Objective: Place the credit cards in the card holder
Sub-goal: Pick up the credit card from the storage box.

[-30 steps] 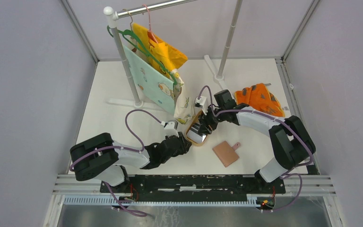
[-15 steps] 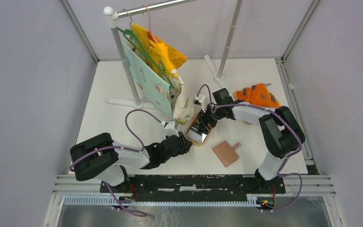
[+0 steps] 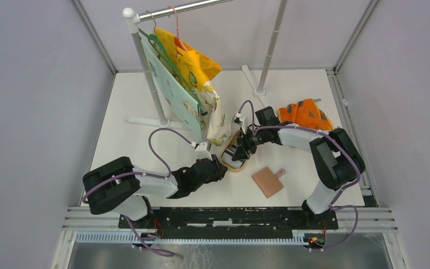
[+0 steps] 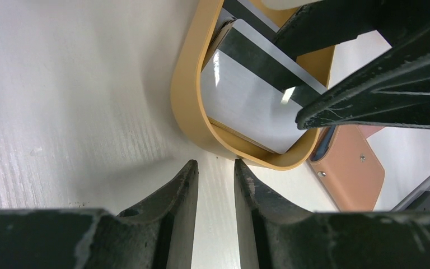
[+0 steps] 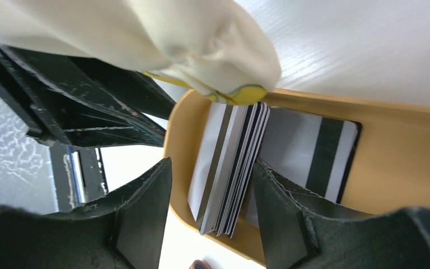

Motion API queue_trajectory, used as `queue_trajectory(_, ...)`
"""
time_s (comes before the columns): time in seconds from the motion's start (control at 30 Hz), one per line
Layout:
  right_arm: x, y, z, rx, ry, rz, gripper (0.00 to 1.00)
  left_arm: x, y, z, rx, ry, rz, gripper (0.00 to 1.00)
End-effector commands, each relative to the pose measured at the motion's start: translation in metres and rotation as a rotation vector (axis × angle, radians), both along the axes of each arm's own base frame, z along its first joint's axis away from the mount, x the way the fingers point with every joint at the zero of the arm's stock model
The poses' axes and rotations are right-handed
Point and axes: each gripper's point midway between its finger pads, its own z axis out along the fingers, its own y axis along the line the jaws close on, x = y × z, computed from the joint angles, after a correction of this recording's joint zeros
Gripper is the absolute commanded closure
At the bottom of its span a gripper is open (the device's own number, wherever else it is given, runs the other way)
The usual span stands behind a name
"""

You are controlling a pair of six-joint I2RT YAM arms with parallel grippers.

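The credit cards lie in a tan oval dish. In the right wrist view several cards stand tipped on edge against the dish's rim, and one dark-striped card lies flat. My right gripper is open around the tipped stack, one finger outside the rim, one inside. My left gripper is slightly open and empty, its tips at the dish's near rim. The reddish-brown card holder lies closed on the table to the right; it also shows in the left wrist view.
A clothes rack holds hanging cloths. A cream cloth hangs just above the dish. An orange patterned cloth lies at the right. A second pole stands at the back.
My right gripper has lowered into the dish and now straddles the cards, which are tipped on edge. Its elbow has swung inward. The hanging cloths have swung slightly left. The left gripper has barely moved.
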Motion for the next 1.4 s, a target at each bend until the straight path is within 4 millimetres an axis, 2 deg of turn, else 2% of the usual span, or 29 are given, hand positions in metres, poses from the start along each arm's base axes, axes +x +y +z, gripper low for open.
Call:
queue_trajectory(0.0,-0.014,0.014,0.031,0.155,0.057,0.044,0.40,0.019,-0.013,0.025,-0.037,-0.071,0.009,0.63)
queue_trajectory(0.17,-0.019,0.016,0.036,0.196,0.089,0.031,0.40,0.020,-0.014,0.027,-0.039,-0.074,0.010,0.63)
queue_trajectory(0.27,-0.017,0.014,0.025,0.168,0.101,0.008,0.39,0.020,-0.013,0.028,-0.038,-0.079,0.006,0.63)
queue_trajectory(0.43,-0.019,0.012,0.019,0.149,0.152,-0.011,0.37,0.019,-0.012,0.030,-0.038,-0.091,0.001,0.63)
queue_trajectory(0.63,-0.004,0.003,0.004,0.033,0.089,-0.065,0.35,0.019,-0.011,0.032,-0.030,-0.105,-0.010,0.62)
queue_trajectory(0.97,-0.005,0.005,-0.001,-0.008,0.115,-0.075,0.35,0.019,-0.011,0.034,-0.020,-0.115,-0.020,0.61)
queue_trajectory(1.37,-0.016,0.018,0.015,0.036,0.211,-0.082,0.35,0.022,-0.009,0.039,0.001,-0.133,-0.010,0.60)
